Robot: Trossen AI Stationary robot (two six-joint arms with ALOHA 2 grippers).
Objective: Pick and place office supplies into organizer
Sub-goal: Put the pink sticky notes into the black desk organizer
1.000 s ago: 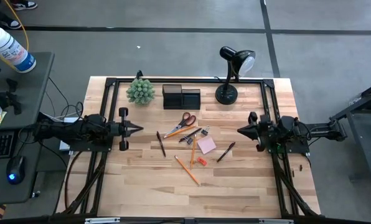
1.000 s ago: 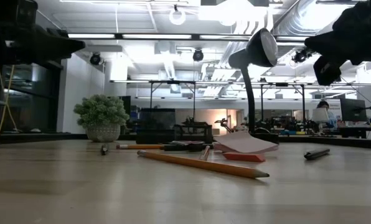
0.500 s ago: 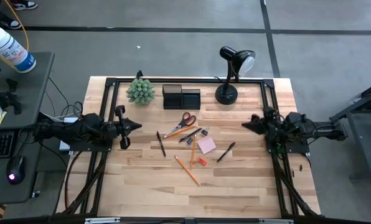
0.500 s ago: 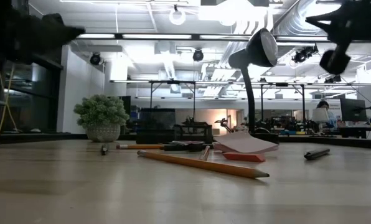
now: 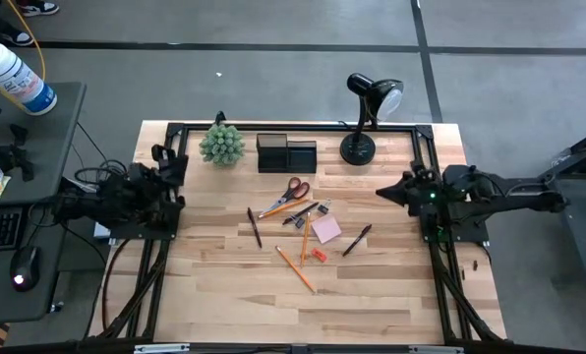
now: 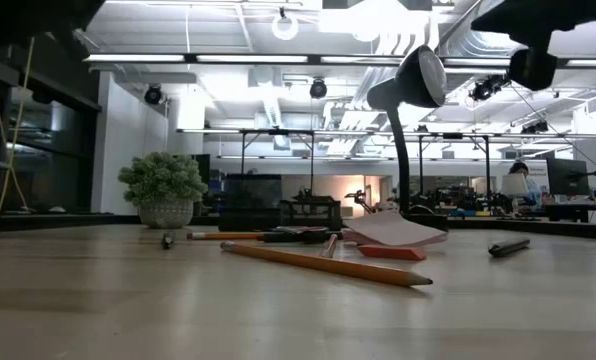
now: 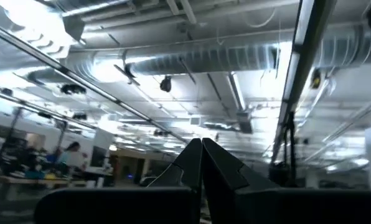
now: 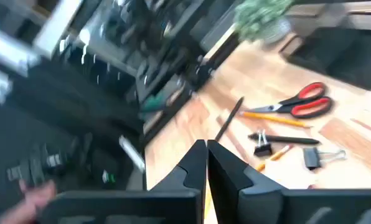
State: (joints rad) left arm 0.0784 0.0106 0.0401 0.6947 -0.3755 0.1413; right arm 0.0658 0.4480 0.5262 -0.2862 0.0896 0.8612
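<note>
The office supplies lie loose mid-table: orange-handled scissors (image 5: pixel 291 190), several pencils (image 5: pixel 295 268), two dark pens (image 5: pixel 255 227) (image 5: pixel 357 239), a pink sticky-note pad (image 5: pixel 324 230), a red eraser (image 5: pixel 319 256) and two dark clips (image 5: pixel 295 218). The black organizer (image 5: pixel 286 153) stands behind them near the far edge. My left gripper (image 5: pixel 165 160) is shut at the table's left edge and tipped up toward the ceiling (image 7: pixel 201 146). My right gripper (image 5: pixel 381 193) is shut above the right edge, pointing toward the supplies (image 8: pixel 206 146). Neither holds anything.
A green spiky plant (image 5: pixel 221 145) stands left of the organizer and a black desk lamp (image 5: pixel 362 118) to its right, both at the far edge. A black frame (image 5: pixel 175 130) runs along the table's far, left and right sides. Bare wood lies toward the near edge.
Both grippers have risen, staying shut. My left gripper has tipped upward and rolled, its tips drawing back toward the table's left edge. My right gripper has lifted and rolled while still pointing across the table. The supplies have not moved.
</note>
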